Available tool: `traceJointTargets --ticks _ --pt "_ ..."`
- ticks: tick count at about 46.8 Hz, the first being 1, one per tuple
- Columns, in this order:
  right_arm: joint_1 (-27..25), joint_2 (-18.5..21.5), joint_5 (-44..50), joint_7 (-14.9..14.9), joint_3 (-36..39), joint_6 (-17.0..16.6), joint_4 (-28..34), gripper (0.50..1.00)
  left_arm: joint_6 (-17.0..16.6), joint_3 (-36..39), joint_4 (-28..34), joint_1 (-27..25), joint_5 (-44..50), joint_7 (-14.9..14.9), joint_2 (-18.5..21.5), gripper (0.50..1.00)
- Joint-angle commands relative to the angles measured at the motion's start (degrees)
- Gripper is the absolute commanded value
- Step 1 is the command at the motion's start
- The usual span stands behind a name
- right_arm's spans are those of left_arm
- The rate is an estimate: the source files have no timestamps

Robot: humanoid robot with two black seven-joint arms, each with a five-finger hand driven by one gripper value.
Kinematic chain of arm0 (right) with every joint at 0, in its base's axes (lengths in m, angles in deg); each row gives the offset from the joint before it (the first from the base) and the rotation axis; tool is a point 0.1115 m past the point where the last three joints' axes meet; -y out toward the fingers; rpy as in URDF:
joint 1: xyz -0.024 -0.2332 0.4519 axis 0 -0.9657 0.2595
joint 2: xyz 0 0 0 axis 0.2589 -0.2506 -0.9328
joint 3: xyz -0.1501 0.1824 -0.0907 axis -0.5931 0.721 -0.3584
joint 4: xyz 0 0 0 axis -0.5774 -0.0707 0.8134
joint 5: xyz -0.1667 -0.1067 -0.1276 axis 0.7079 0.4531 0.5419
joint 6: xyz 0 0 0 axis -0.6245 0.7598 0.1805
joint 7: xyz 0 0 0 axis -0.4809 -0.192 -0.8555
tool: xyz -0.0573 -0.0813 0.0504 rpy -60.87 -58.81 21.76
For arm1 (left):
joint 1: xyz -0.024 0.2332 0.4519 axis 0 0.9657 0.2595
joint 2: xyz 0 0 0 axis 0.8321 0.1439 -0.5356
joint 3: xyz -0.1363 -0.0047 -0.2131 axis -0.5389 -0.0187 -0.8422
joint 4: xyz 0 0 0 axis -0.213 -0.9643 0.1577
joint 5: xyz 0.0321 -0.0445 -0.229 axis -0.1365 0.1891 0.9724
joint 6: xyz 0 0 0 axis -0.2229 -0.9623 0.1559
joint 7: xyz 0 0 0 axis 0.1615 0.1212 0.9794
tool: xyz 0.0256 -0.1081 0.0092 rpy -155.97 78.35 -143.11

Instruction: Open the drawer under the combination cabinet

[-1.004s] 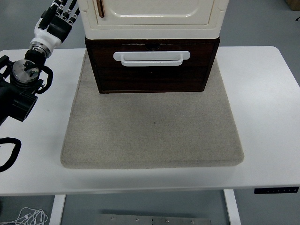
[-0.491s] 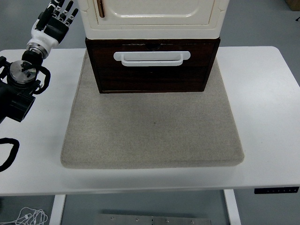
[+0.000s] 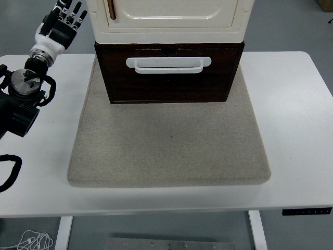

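Drawer (image 3: 169, 78) sat shut; left hand (image 3: 61, 23), fingers apart and empty, hovered upper left. I judged hooking the handle (image 3: 168, 64) centrally, then pulling straight, best.

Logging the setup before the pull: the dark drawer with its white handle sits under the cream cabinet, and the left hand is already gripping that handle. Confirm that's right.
Not quite. The head view shows the left hand raised beside the cabinet, far from the white handle, holding nothing. The dark drawer does sit under the cream cabinet.
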Motion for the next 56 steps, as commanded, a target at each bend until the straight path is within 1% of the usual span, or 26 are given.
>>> traceJointTargets --ticks 1,5,10,16,23,27,35,43,50,56 --pt "0.0 0.0 0.0 0.0 0.0 0.01 0.0 0.926 -0.1 0.13 0.0 -0.3 -0.01 0.01 0.14 1.0" --pt "0.0 0.0 0.0 0.0 0.0 0.01 0.0 0.928 -0.01 0.13 0.0 -0.74 -0.01 0.01 0.4 1.0" --pt "0.0 0.0 0.0 0.0 0.0 0.01 0.0 0.928 -0.36 0.13 0.0 -1.96 -0.1 0.1 2.24 1.0" --pt "0.0 0.0 0.0 0.0 0.0 0.01 0.0 0.928 -0.72 0.22 0.0 -3.2 -0.1 0.1 3.39 1.0" --pt "0.0 0.0 0.0 0.0 0.0 0.01 0.0 0.928 -0.8 1.18 0.61 -5.92 -0.36 0.1 7.86 1.0" --pt "0.0 0.0 0.0 0.0 0.0 0.01 0.0 0.926 -0.8 2.15 0.44 -9.17 -2.11 0.1 10.85 1.0" --pt "0.0 0.0 0.0 0.0 0.0 0.01 0.0 0.928 -0.89 2.24 0.09 -16.02 -5.9 0.01 13.58 1.0" --pt "0.0 0.0 0.0 0.0 0.0 0.01 0.0 0.928 -0.8 2.33 1.66 -24.28 -8.27 -0.25 17.45 1.0" --pt "0.0 0.0 0.0 0.0 0.0 0.01 0.0 0.928 -0.89 4.26 6.23 -31.58 -11.87 -0.25 18.77 1.0" --pt "0.0 0.0 0.0 0.0 0.0 0.01 0.0 0.928 -0.72 5.84 8.35 -35.8 -13.8 -0.16 18.86 1.0"
